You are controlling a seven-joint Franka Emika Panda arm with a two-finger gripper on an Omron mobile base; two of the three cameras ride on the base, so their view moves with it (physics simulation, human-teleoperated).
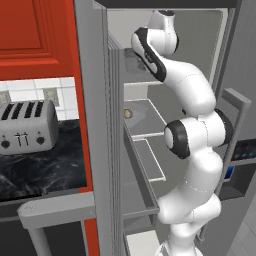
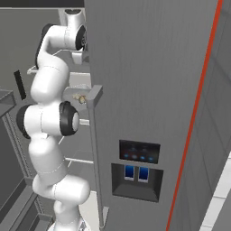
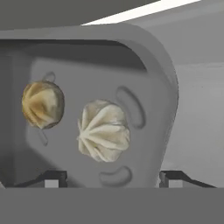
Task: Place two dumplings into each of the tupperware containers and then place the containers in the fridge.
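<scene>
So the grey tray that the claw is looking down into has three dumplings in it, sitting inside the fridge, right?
Not quite: the hand view shows two dumplings in the grey tray, not three. One is browner, the other paler and pleated. The rest holds: the left base view shows the arm reaching into the open fridge, with a tray on a shelf there.

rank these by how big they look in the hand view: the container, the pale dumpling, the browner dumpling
1. The tupperware container, by far the largest.
2. The pale dumpling, lying near the tray's middle.
3. The browner dumpling, a bit smaller; it may sit farther from the camera, so the two dumplings' order is unsure.
</scene>
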